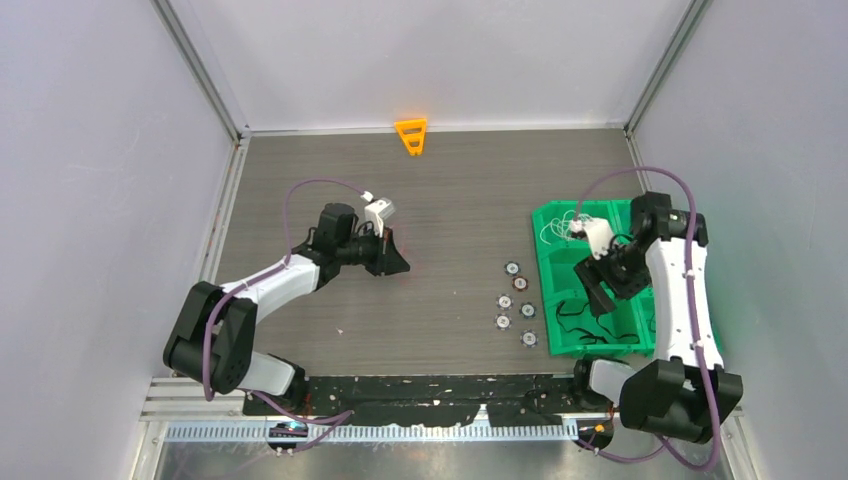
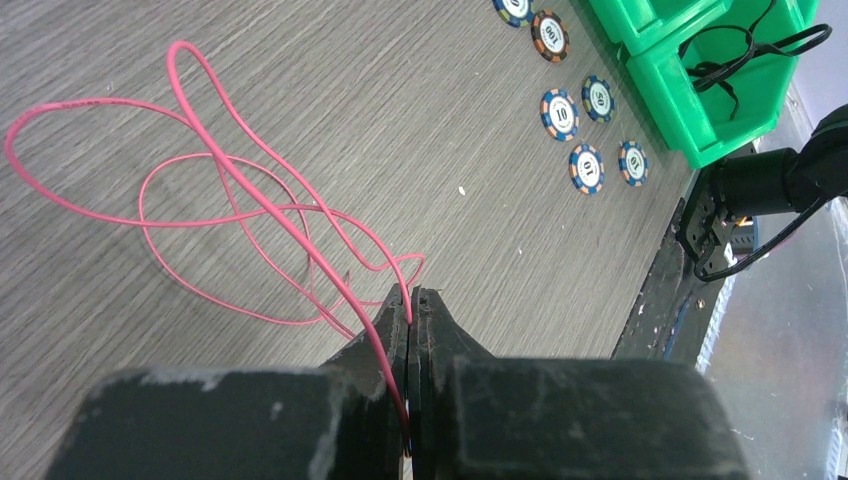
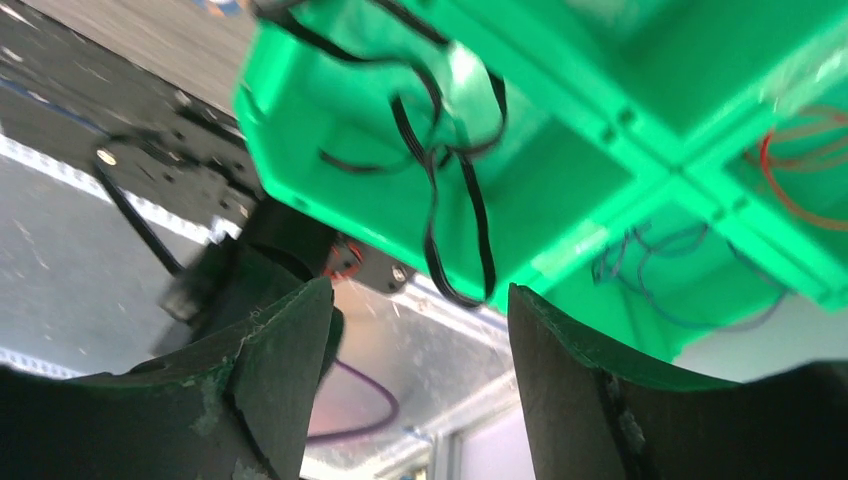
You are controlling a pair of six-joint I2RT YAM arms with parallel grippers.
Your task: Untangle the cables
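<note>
Our left hand (image 2: 410, 300) is shut tight on a pink cable (image 2: 245, 192), with the strand pinched between its two fingers. From there the cable spreads out in loose loops that lie on the wooden surface (image 1: 450, 180), a little left of its middle. Some round chips (image 2: 575, 125) lie further toward the right edge. Our right hand (image 3: 418, 295) is wide open and holds nothing. It hangs over a green tray (image 1: 550, 213) at the right edge, close to the near right corner. In separate compartments of the tray we see a black cable (image 3: 440, 170), a blue cable (image 3: 612, 262) and a red cable (image 3: 768, 165).
</note>
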